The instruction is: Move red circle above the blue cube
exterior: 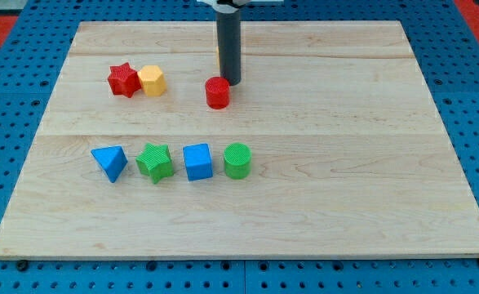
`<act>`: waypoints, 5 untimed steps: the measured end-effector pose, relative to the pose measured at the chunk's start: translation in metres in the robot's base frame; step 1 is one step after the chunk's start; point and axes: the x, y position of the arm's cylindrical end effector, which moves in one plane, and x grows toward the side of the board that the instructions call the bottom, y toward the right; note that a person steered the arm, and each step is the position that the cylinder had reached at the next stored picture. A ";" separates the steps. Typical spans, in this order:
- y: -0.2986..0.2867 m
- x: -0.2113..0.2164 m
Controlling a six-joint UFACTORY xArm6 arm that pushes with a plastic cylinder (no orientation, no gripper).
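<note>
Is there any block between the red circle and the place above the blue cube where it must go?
No visible block stands in the way. The red circle sits toward the view's top from the blue cube, slightly to its right, with bare board between them. My tip is just behind the circle on its upper right. The green cylinder stands beside the cube, off the path.

The board (321, 196) is pale wood with visible grain and a matt finish. Around the board, the blue surface (27, 122) is perforated with rows of holes. The red circle (218, 92) and blue cube (197, 161) look like ridged matt plastic. The rod (228, 49) is dark and smooth.
</note>
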 end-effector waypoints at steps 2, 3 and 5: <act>-0.002 0.052; -0.002 0.077; -0.027 0.067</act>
